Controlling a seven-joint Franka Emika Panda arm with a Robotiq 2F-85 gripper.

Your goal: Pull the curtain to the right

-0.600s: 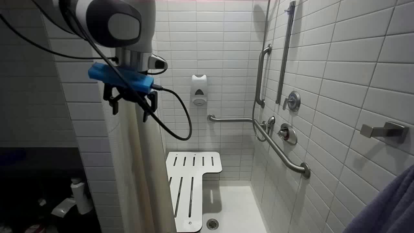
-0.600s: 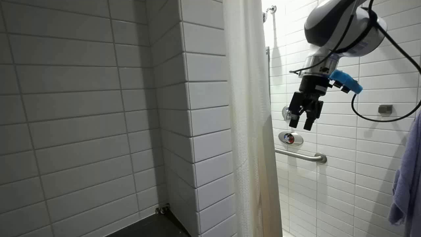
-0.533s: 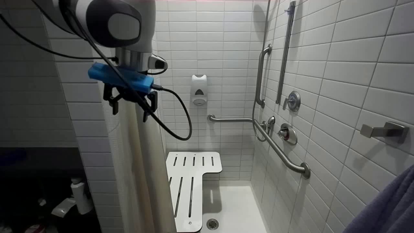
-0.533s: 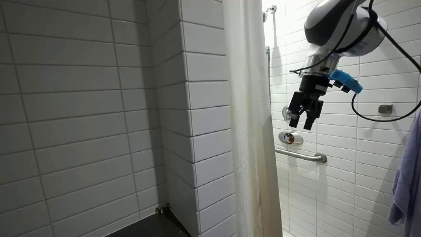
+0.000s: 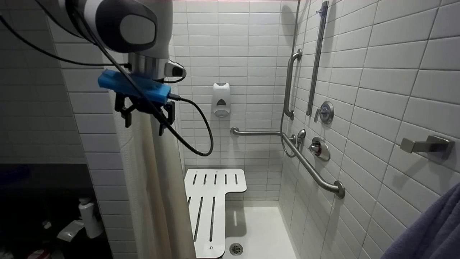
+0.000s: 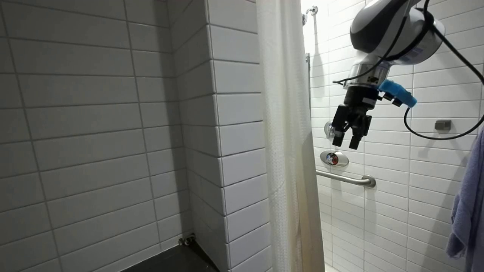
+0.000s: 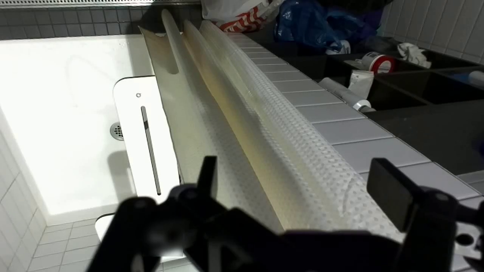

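The curtain (image 5: 158,194) is tall, off-white and bunched in vertical folds beside a tiled wall end at the left of the shower opening. It also hangs near the middle of an exterior view (image 6: 285,151). In the wrist view the curtain (image 7: 242,117) runs diagonally, with its folds between and beyond my fingers. My gripper (image 5: 145,126) is open with its fingers pointing down. In an exterior view the gripper (image 6: 346,142) shows to the right of the curtain. In the wrist view the gripper (image 7: 298,185) has its fingers wide apart, with nothing gripped.
The tiled wall end (image 6: 242,139) stands right beside the curtain. A white slatted seat (image 5: 215,183) lies behind it. A grab bar (image 5: 312,172), shower valve (image 5: 320,148) and purple towel (image 5: 431,230) are on the right. A dark shelf with bottles (image 7: 348,92) lies beyond the wall end.
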